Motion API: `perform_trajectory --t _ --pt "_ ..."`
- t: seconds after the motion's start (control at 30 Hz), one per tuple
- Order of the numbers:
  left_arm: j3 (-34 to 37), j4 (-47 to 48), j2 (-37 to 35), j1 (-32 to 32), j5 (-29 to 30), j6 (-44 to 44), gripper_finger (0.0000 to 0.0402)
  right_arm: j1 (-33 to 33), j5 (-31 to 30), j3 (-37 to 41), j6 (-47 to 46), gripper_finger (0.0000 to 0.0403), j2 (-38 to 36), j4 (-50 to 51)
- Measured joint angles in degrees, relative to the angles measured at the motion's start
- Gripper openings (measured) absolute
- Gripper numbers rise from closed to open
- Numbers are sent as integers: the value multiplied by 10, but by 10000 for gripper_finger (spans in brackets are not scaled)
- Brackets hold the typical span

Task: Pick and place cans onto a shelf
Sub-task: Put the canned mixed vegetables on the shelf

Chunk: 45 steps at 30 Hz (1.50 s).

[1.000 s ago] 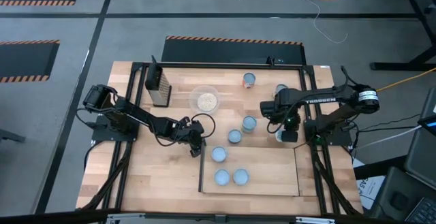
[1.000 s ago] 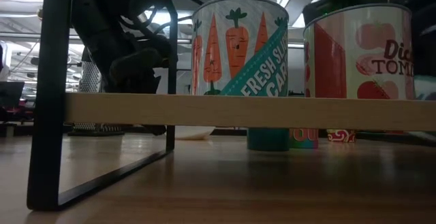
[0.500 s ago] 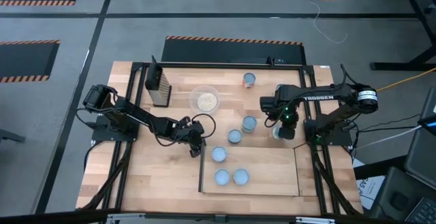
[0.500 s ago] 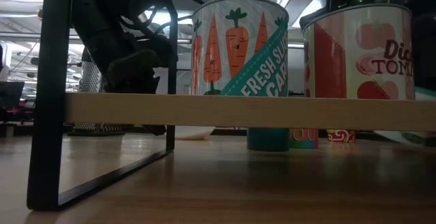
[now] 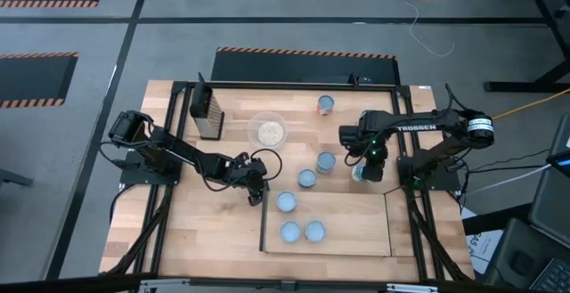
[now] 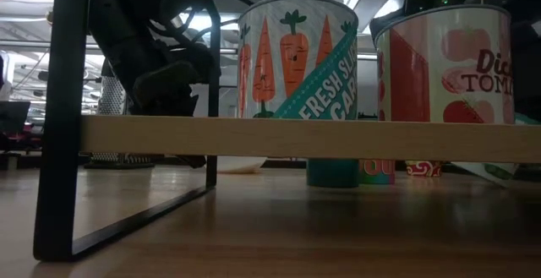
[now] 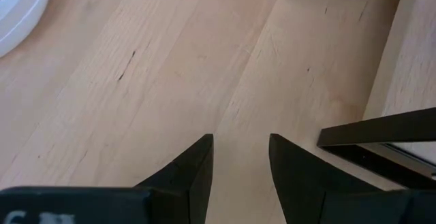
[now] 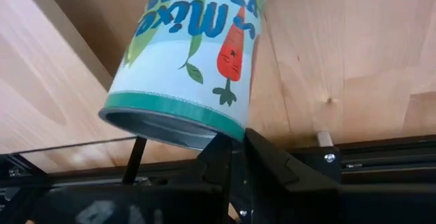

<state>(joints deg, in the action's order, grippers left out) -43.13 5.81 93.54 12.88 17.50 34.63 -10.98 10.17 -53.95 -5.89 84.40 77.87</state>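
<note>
My right gripper (image 5: 368, 173) is shut on a can (image 8: 194, 54) with a teal-rimmed vegetable label, just off the far right corner of the shelf (image 5: 347, 226). Three cans (image 5: 290, 231) stand on the shelf, among them the carrot can (image 6: 296, 67) and the tomato can (image 6: 444, 67). Four more cans (image 5: 326, 161) stand on the table beyond it. My left gripper (image 7: 242, 163) hangs open over bare table by the shelf's left edge (image 7: 381, 135). My right gripper pinches the can by the teal rim of its near end (image 8: 228, 132), with the two fingers (image 8: 269, 159) close together. The fingers slant steeply down from above. The can is tilted and points away from the fingers toward the table. Its far end is out of the wrist view.
A clear bowl (image 5: 267, 131) and a metal grater (image 5: 207, 110) stand at the far left of the table. The black frame rail (image 8: 354, 149) runs close behind my right gripper. The shelf's thin dark leg (image 6: 59, 117) stands at its near left.
My right gripper has shifted a little toward the table's left and far side with the can. The can's pale end now shows low at the right of the low view, behind the shelf.
</note>
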Motion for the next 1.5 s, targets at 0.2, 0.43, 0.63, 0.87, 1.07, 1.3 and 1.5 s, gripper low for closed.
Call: perform_trajectory --t 0.2,0.43,0.63,0.87,1.07,1.3,1.5 --pt "0 0 0 0 0 -3 135 0 -2 0 1 60 0 -12" --pt "0 0 0 0 0 -3 135 0 -21 0 2 89 0 -24" --pt "0 0 0 0 0 -3 135 0 -21 0 3 91 0 -24" --pt "0 0 0 0 0 -3 135 0 0 -7 2 91 0 -23" --pt "0 0 0 0 0 -3 135 1 0 -50 12 91 0 -23" --pt "0 0 0 0 0 -3 135 2 0 -102 -31 91 0 -35" --pt "0 0 0 0 0 -3 135 18 6 -117 -95 91 -1 -48"
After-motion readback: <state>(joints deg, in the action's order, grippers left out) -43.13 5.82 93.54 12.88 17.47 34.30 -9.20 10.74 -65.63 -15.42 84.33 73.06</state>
